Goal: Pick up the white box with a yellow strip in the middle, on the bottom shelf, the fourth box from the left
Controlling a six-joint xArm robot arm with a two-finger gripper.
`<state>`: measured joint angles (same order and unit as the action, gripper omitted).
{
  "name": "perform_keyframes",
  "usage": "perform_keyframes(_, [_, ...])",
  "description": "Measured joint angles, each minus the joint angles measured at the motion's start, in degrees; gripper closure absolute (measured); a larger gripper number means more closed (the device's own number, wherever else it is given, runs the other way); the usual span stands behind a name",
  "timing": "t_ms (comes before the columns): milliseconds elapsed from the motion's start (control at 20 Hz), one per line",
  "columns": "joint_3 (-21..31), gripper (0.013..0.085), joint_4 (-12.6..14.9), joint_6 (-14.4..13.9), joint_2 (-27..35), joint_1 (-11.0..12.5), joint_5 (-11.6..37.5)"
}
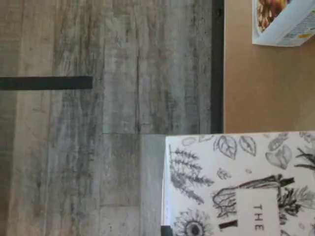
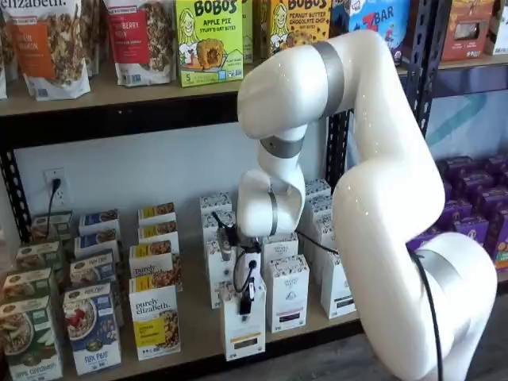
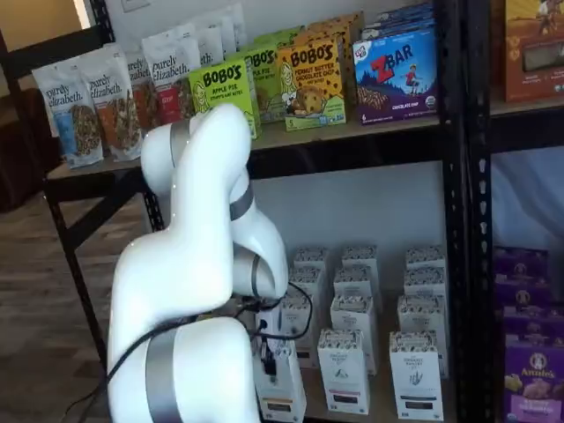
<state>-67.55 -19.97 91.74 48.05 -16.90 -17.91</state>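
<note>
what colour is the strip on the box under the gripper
Yellow-orange, low on the white box front; clearest in a shelf view.

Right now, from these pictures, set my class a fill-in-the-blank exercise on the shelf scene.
1. The box at the partly open gripper is mostly ___.
2. It is at the front edge of the ___ shelf.
3. The carton beside it has a ___ strip.
Missing words: white; bottom; pink.

"BOBO'S APPLE PIE" on a green carton (image 2: 209, 41), "ZBAR" on a blue carton (image 3: 397, 75), "purely elizabeth." on a short white-and-yellow box (image 2: 154, 319), lower left
</note>
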Motion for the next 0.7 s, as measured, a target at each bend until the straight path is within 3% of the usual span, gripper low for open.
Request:
perform_keyframes(350, [7.52,0.0490,-2.90,2.11,-6.48,-0.79,1.81])
perform_keyframes(700, [14.56,0.0490,0.39,-1.75,-12.94,-1.60,3.28])
